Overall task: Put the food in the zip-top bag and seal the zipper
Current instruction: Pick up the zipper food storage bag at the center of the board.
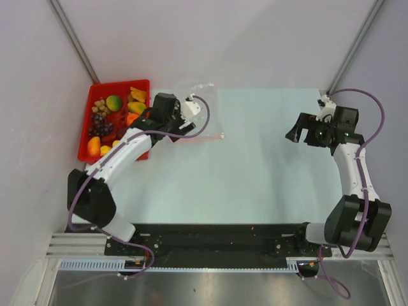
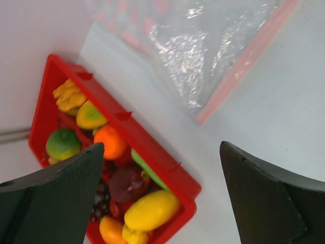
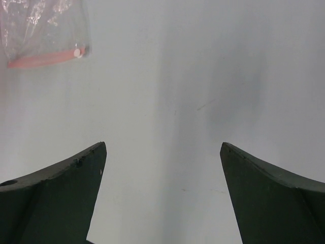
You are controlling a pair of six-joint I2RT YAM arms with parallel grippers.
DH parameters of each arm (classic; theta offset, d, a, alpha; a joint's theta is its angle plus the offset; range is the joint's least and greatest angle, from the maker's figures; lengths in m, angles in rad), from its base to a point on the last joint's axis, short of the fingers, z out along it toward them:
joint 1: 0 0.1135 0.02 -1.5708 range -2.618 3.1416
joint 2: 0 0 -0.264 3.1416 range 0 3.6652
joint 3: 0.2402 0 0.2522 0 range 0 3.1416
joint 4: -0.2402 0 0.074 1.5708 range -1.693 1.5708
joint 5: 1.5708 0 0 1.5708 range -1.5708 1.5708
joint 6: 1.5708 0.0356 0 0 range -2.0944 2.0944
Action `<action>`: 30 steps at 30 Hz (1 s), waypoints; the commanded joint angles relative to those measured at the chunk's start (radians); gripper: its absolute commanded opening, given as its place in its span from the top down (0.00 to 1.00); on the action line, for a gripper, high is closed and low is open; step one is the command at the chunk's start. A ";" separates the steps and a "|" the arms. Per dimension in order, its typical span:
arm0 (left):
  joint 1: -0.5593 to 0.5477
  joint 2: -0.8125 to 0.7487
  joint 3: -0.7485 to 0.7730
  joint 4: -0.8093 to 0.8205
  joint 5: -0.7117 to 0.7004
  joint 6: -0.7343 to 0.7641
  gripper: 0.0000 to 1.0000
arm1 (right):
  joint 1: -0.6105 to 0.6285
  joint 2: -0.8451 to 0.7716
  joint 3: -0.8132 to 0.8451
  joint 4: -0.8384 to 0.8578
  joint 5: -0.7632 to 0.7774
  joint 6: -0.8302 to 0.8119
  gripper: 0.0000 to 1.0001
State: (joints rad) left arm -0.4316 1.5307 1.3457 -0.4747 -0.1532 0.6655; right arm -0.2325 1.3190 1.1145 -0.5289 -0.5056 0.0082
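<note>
The food lies in a red tray: a green fruit, a grape bunch, and in the left wrist view a yellow fruit, an orange one and a dark purple one. The clear zip-top bag lies flat right of the tray, its red-pink zipper along the near edge. My left gripper is open and empty above the tray's right rim. The bag and zipper lie beyond it. My right gripper is open and empty over bare table, far right of the bag.
The right wrist view shows my right gripper over the pale mat, with the bag, its zipper and white slider at the upper left. Grey walls enclose the table at the back and sides.
</note>
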 commanded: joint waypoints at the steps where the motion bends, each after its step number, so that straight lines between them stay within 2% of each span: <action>1: -0.018 0.120 0.044 0.076 0.086 0.106 0.00 | 0.012 0.006 0.018 -0.014 -0.067 -0.005 0.00; 8: -0.061 0.312 0.070 0.204 0.096 0.160 0.04 | 0.050 0.020 0.016 -0.026 -0.062 -0.033 0.00; 13: -0.079 0.388 0.059 0.260 0.089 0.197 0.19 | 0.058 0.034 0.016 -0.026 -0.054 -0.034 0.00; 23: -0.122 0.493 0.049 0.364 0.023 0.260 0.28 | 0.045 0.055 0.011 -0.029 -0.054 -0.036 0.00; 30: -0.124 0.551 0.073 0.447 -0.040 0.298 0.46 | 0.038 0.049 -0.001 -0.022 -0.059 -0.031 0.00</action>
State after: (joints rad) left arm -0.5522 2.0583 1.3727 -0.1131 -0.1467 0.9173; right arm -0.1902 1.3754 1.1137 -0.5640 -0.5499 -0.0189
